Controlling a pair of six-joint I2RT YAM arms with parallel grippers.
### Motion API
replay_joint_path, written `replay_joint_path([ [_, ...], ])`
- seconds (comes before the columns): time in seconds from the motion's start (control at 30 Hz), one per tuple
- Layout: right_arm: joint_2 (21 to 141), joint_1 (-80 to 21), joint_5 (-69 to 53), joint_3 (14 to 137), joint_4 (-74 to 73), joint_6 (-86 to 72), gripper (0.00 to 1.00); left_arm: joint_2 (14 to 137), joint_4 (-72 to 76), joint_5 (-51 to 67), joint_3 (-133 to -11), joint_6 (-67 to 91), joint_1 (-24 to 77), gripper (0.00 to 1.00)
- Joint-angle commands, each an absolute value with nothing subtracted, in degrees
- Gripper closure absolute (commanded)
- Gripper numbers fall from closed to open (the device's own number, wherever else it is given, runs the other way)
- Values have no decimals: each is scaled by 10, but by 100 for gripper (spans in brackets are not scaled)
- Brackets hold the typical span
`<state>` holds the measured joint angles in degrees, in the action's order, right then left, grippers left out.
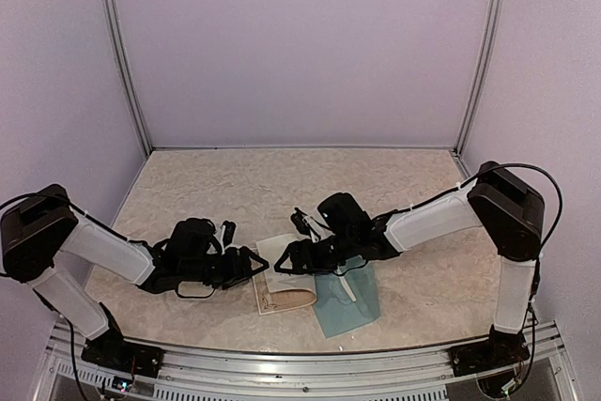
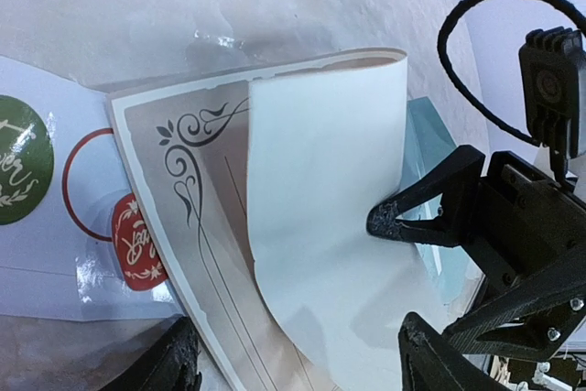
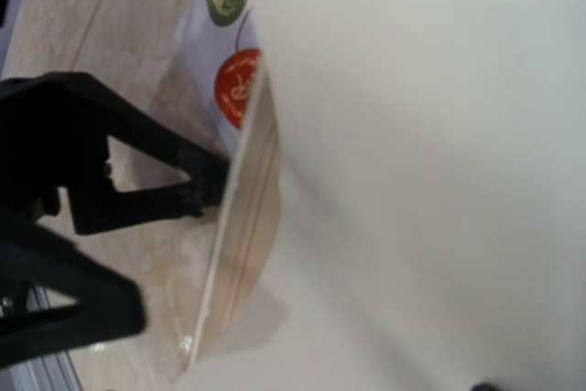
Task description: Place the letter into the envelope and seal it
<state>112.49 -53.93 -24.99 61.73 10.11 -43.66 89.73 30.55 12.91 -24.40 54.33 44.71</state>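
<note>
Letter [image 2: 320, 208] lies near the front-middle of the worktop [image 1: 282, 185]. Its printed tan face with a scroll ornament is up. Its right half is curled up and over, so the plain white back shows. Its left edge overlaps the sticker card [image 2: 37, 254], a white card with one green and one red round sticker; the red one is partly under the letter.

Envelope [image 1: 349, 305] is teal and flat on the worktop, just right of the letter and under the right arm's wrist. In the left wrist view only a sliver shows behind the curl. Cannot tell if envelope and letter touch.

Left fingers [image 3: 188, 191] are spread apart with nothing between them. One tip is at the letter's left edge; cannot tell if it touches.

Right fingers [image 2: 389, 220] are also spread, not pinching. The upper tip rests against the white curled-over sheet near its right edge, the other finger is lower and apart from it. In the right wrist view the white sheet fills most of the picture, close to the camera.

Both arms reach inward and meet over the letter.
</note>
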Motion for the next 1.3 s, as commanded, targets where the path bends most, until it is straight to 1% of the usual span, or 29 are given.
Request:
replay_joint_path([
  [0.0, 1134, -545, -240, 626, 93, -442, 21, 879, 319, 119, -234, 551, 444, 27],
  [0.17, 1138, -545, -247, 627, 97, -441, 21, 909, 322, 133, -251, 551, 444, 29],
  [0.5, 1150, -546, -272, 636, 108, -434, 21, 963, 328, 148, -271, 550, 446, 43],
  [0.7, 1164, -549, -280, 645, 105, -435, 21, 966, 314, 140, -277, 545, 450, 48],
  [0.8, 1161, -549, -276, 645, 104, -434, 21, 955, 298, 116, -285, 536, 464, 63],
  [0.83, 1159, -549, -274, 644, 103, -434, 21, 948, 295, 102, -286, 533, 469, 66],
  [1.0, 1158, -549, -272, 641, 104, -436, 21, 889, 262, 46, -298, 509, 488, 70],
  [1.07, 1158, -549, -271, 641, 103, -436, 21, 875, 252, 41, -304, 500, 491, 72],
  [1.27, 1156, -549, -268, 641, 103, -436, 21, 894, 262, 60, -319, 490, 497, 77],
])
